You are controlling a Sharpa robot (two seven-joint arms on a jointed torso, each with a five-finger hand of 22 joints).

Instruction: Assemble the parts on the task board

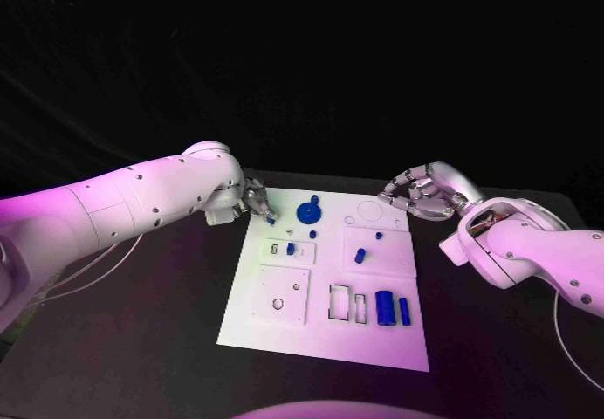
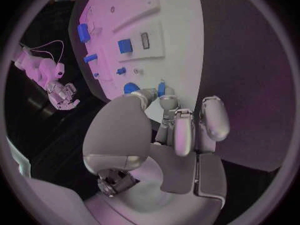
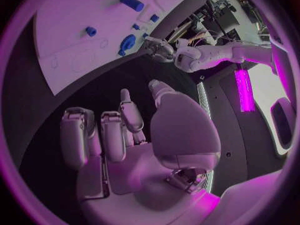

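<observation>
Pinching small blue part [image 1: 271, 221], left hand [image 1: 253, 199]

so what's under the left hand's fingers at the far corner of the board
A small blue part sits at the left hand fingertips on the task board. The fingers cover whether it is gripped.

My head camera looks steeply down from above onto the black desk [image 1: 151, 349], far enough back to take in the whole white task board [image 1: 330, 288] and both arms reaching in from the sides. My left wrist camera sits close behind the left hand [image 2: 169, 135] and faces along its fingers toward the board's far corner, with the right hand [image 2: 61, 95] small beyond it. My right wrist camera sits equally close behind its own hand, facing past the board's far edge.
</observation>
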